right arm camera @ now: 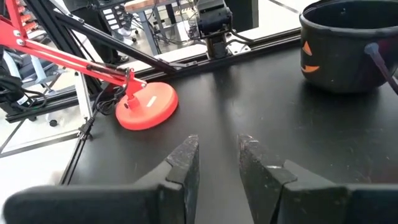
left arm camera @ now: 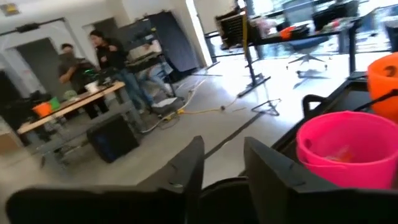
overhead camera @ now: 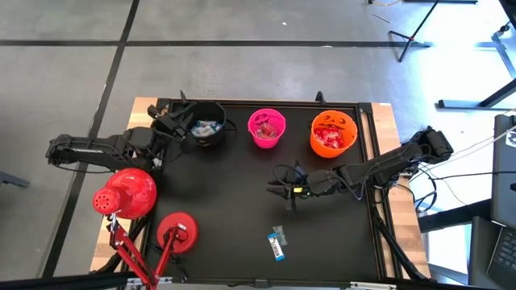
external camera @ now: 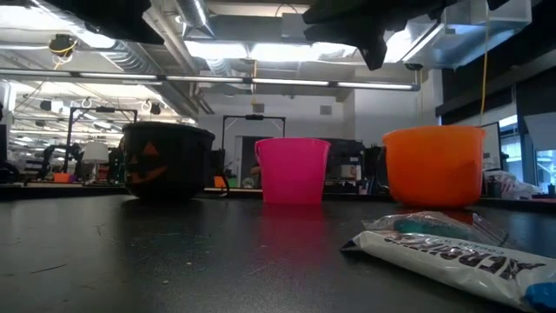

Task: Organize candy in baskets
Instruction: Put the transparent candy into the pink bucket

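L claw (overhead camera: 179, 121) at table's far-left, fingers apart; R claw (overhead camera: 284, 189) mid-table, fingers apart, empty.

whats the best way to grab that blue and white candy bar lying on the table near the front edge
The blue-and-white candy bar lies flat beside another wrapped candy on the black table, long and narrow, angled slightly. Probably best to come straight down from above and pinch it across its narrow width at mid-length, fingers set crosswise to its long axis. The right gripper is nearer; its fingers stand apart with nothing between them.
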You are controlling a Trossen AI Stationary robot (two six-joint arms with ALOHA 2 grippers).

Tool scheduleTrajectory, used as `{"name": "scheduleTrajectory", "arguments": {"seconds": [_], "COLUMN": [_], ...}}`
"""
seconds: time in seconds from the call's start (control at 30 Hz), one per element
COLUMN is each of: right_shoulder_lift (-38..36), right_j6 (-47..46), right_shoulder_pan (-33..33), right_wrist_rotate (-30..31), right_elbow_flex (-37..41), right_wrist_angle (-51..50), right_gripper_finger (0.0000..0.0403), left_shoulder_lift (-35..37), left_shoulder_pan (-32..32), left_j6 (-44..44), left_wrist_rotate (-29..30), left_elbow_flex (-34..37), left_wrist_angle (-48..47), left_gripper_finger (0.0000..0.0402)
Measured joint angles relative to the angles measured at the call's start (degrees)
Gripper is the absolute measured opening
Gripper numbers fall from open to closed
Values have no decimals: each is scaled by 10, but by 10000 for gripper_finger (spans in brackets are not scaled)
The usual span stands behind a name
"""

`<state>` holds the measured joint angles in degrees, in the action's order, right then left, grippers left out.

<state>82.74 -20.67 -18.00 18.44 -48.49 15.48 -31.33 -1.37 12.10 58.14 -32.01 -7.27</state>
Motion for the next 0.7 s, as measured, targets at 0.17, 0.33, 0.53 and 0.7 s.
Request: {"name": "scheduleTrajectory", "arguments": {"seconds": [0.17, 0.33, 0.53, 0.7], "right_shoulder_lift": [0, 0, 11, 52], "right_j6": [0, 0, -17, -31], "right_shoulder_pan": [0, -7, -43, -92], "right_wrist_rotate": [-2, -19, 10, -7], "right_elbow_flex": [0, 0, 0, 1], "right_wrist_angle": [-18, -36, -122, -150], "right_gripper_finger": [106, 106, 106, 106], "left_shoulder_lift": [6, -1, -44, -100], "left_shoulder_pan": [-10, -33, -61, -100], "left_j6": [-2, -37, -131, -169], "left_wrist_rotate": [-68, -240, -369, -407], "left_elbow_flex": [0, 0, 4, 23], "left_wrist_angle": [1, -10, -44, -44], "left_gripper_finger": [122, 123, 124, 124]}}
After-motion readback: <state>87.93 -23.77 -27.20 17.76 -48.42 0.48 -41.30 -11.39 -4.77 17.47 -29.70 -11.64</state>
